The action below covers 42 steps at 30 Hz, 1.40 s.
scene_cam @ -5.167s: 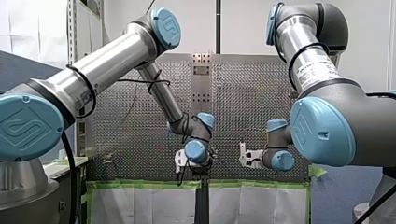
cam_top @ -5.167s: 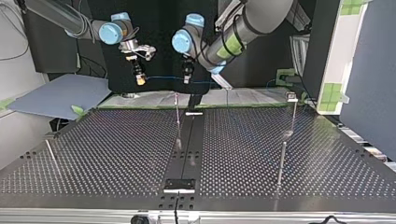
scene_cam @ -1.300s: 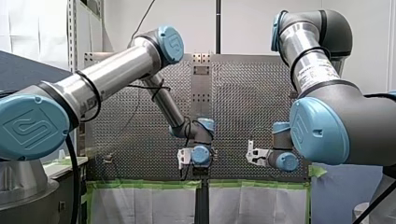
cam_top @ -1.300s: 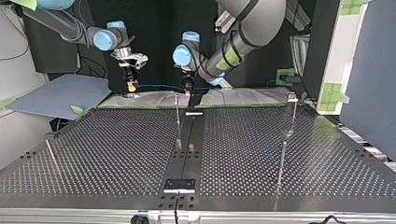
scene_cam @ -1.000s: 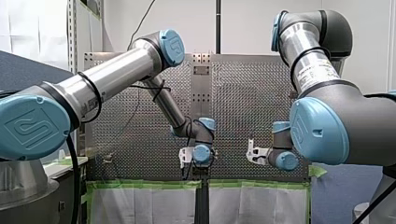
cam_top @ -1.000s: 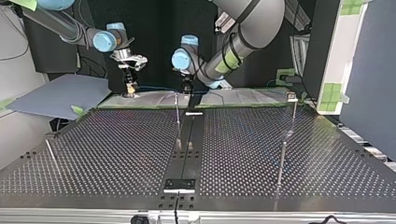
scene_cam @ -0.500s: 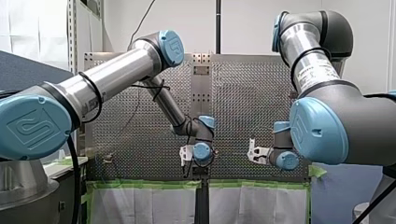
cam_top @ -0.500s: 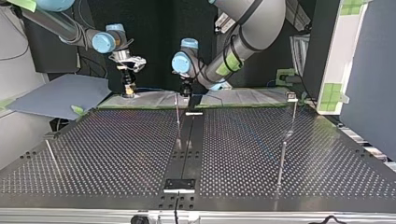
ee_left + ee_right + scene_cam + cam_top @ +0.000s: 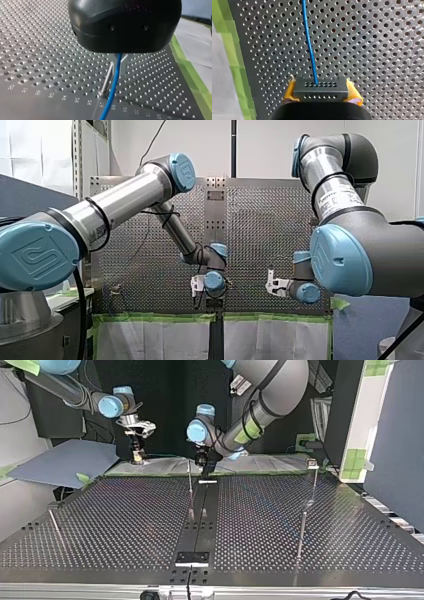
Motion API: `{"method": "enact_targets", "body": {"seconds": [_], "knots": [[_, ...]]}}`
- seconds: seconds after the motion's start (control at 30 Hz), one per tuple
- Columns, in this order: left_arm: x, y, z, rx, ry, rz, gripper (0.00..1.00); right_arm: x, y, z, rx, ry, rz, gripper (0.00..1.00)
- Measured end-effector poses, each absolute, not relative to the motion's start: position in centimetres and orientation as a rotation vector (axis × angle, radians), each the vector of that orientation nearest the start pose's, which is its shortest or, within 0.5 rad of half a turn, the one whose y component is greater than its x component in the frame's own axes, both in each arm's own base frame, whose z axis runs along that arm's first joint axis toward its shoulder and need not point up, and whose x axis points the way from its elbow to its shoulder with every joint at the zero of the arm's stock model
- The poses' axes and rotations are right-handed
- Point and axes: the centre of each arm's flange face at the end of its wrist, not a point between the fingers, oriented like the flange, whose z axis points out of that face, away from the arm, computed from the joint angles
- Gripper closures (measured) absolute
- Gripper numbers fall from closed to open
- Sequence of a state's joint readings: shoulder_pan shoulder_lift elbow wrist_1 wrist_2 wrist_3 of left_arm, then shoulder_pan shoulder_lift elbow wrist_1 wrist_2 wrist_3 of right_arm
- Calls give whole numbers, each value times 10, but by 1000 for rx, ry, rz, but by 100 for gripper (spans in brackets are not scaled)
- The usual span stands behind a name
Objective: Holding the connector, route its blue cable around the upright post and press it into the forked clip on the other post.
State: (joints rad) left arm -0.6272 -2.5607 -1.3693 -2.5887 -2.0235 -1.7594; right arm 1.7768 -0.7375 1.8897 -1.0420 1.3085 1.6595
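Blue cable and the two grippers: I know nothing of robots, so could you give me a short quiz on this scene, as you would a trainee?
1. What do the yellow pads of my right gripper clamp? A a screw; B a grey connector; C a roll of tape.
2. True or false: my left gripper hangs clear of the blue cable.
3. Fill in: in the left wrist view the cable runs close beside a thin upright metal ____.
Key: 1 B. 2 false: the cable runs out between its fingers. 3 post.
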Motion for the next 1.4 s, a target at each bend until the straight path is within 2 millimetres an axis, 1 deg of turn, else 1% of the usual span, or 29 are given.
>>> {"method": "enact_targets", "body": {"seconds": [0.33,0.67,0.97,1.17,1.27,1.4], "knots": [[525,-478,5,77,1785,-199,100,265,-527,-17,1576,-1133,1549,100],[531,-474,7,83,1789,-211,100,266,-542,-11,1556,-1131,1548,100],[540,-464,8,56,1785,-184,100,255,-554,-9,1530,-1138,1533,100],[546,-462,10,51,1781,-182,100,249,-562,-17,1522,-1153,1512,100],[547,-460,10,49,1782,-179,100,248,-564,-25,1531,-1164,1500,100],[548,-458,10,51,1791,-173,100,248,-568,-29,1531,-1166,1498,100]]}}
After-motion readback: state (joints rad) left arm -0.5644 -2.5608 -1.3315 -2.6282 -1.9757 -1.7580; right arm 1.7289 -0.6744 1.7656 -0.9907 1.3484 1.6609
